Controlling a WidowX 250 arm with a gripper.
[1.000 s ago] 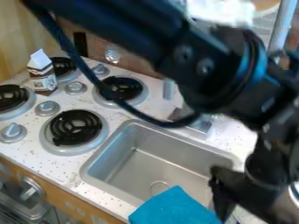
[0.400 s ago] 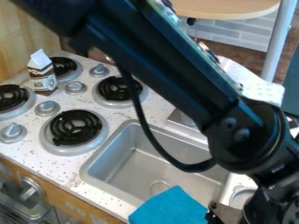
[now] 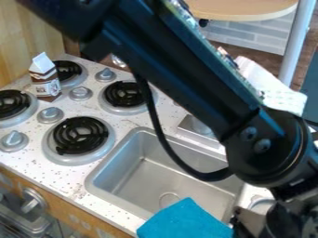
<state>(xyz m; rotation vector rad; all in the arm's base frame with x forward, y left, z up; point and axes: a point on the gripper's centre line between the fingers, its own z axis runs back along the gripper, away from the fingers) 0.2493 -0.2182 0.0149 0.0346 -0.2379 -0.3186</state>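
Observation:
The black gripper (image 3: 250, 222) is at the bottom right, at the sink's right front corner and just right of a blue cloth (image 3: 183, 221). Whether the two touch is unclear. The cloth lies over the front edge of the metal sink (image 3: 146, 179), partly cut off by the view's bottom. A brown and white carton (image 3: 44, 78) stands upright at the upper left, between the back-left burners.
Several black coil burners (image 3: 81, 135) and grey knobs (image 3: 50, 115) cover the counter's left part. The arm crosses from the top left to the lower right, its cable looping over the sink. A white cloth (image 3: 272, 88) lies behind the arm.
The arm has swung forward and to the right from over the back of the sink, then shifted slightly. The gripper has gone lower in the view. Cloth and carton have stayed put.

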